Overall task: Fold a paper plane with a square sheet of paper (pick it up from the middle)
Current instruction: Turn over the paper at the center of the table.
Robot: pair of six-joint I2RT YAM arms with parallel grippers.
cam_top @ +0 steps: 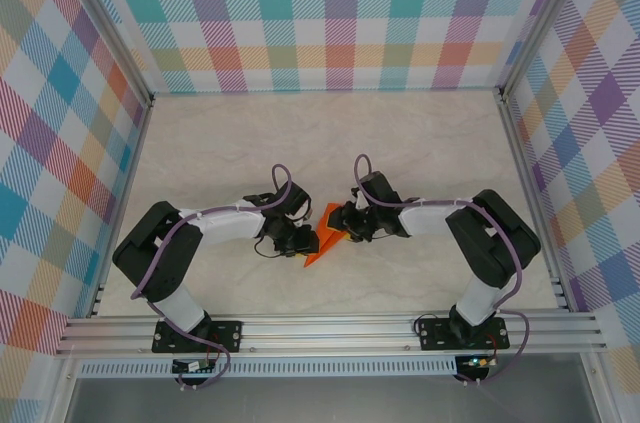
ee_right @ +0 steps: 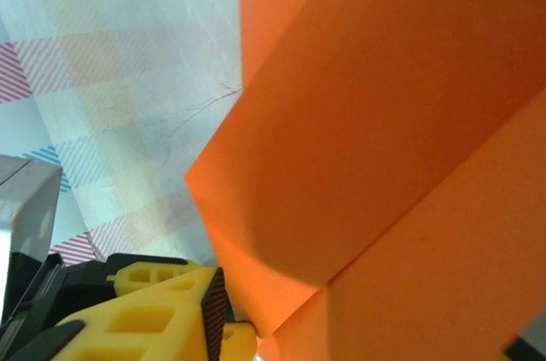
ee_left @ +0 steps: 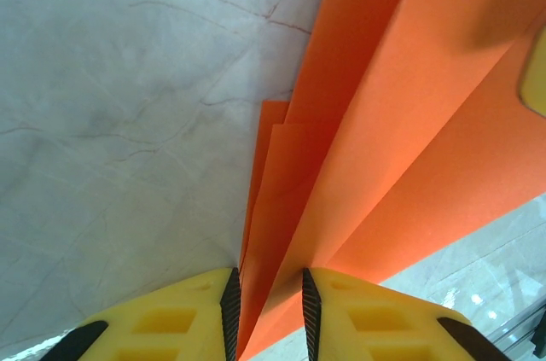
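Pinching the folded layers down low, the left gripper (ee_left: pixel 270 314) has its jaws nearly closed on the half-made paper plane (ee_left: pixel 384 122). The paper stands up off the marble table (ee_left: pixel 102 122) between the two arms, toward the near side. The creases fan out from that pinch, so I'd hold it firm and treat it as the anchor. Over on the right, the right gripper (cam_top: pixel 337 229) is tight against the paper too. One finger (ee_right: pixel 162 314) sits under the sheet's edge, but honestly I can't tell if it's clamped. My guess is the next crease wants slow pressure along the ridge, or the layers will slip.
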